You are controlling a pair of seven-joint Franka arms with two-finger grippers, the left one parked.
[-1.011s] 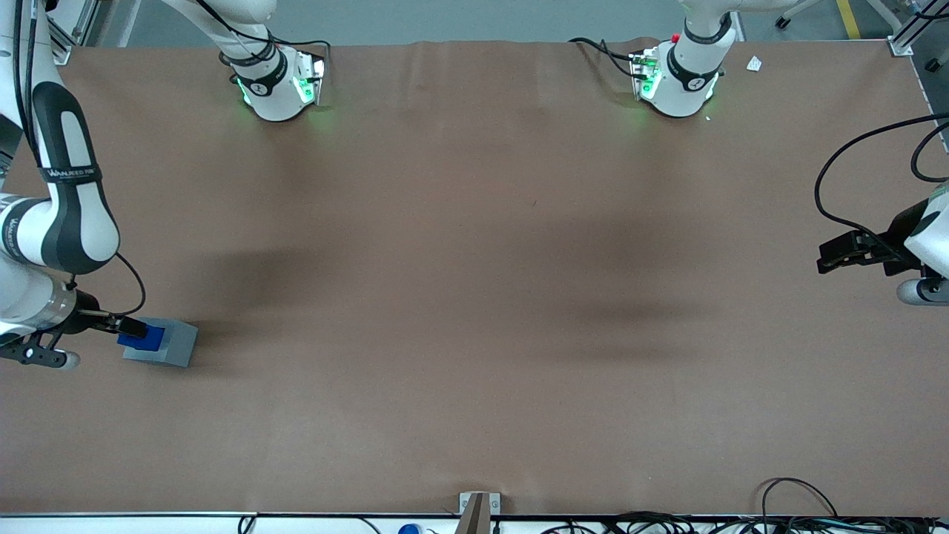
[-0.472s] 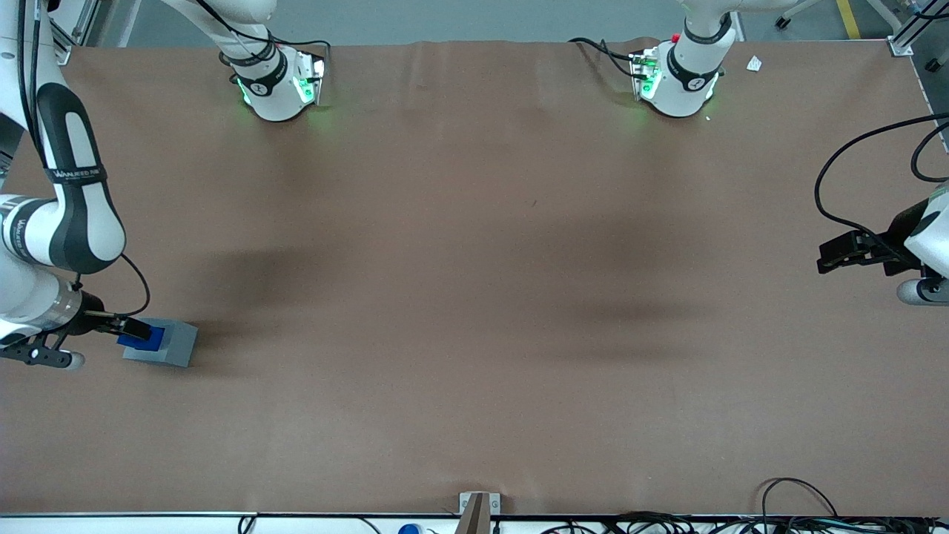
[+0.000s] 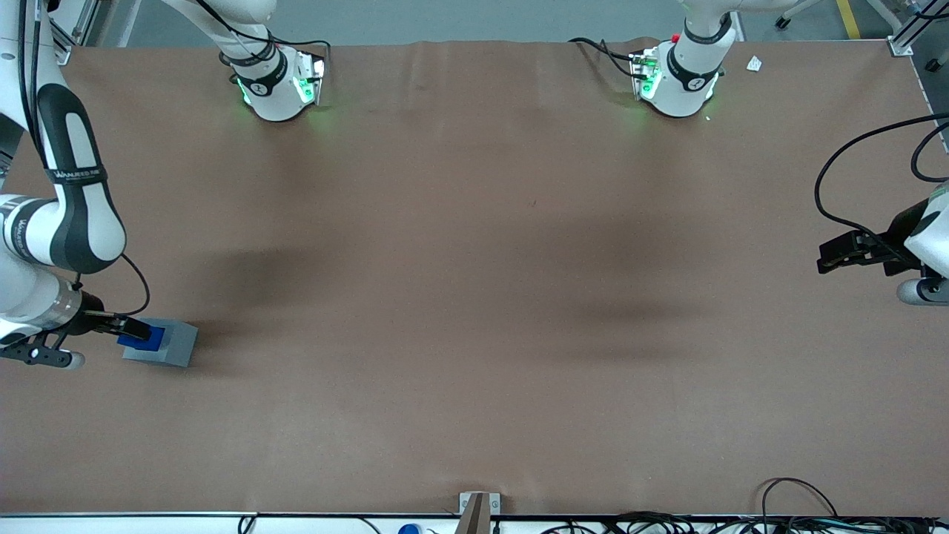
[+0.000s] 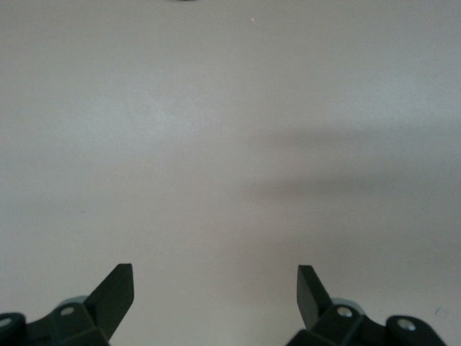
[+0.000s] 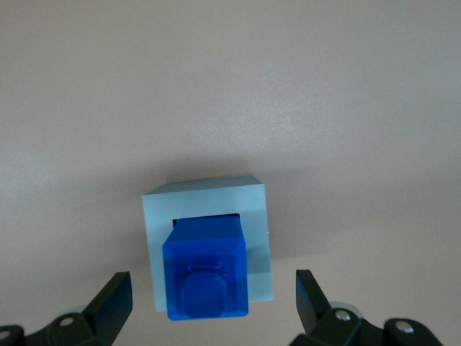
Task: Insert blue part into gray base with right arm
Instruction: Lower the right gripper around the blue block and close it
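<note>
The gray base (image 3: 176,345) sits on the brown table near the working arm's end. The blue part (image 3: 145,340) stands in the base's socket and sticks up out of it. In the right wrist view the blue part (image 5: 207,269) fills most of the socket of the gray base (image 5: 205,198), with a thin gap showing along one socket edge. My right gripper (image 5: 210,285) is open just above them, its two fingers standing wide on either side of the blue part and not touching it. In the front view the gripper (image 3: 133,326) overlaps the blue part.
Bare brown table (image 3: 474,297) stretches from the base toward the parked arm's end. Two arm bases (image 3: 278,81) stand along the table edge farthest from the front camera. Cables lie along the edge nearest the camera.
The right arm's forearm and wrist have barely moved in the front view. The blue part and gray base have not moved.
</note>
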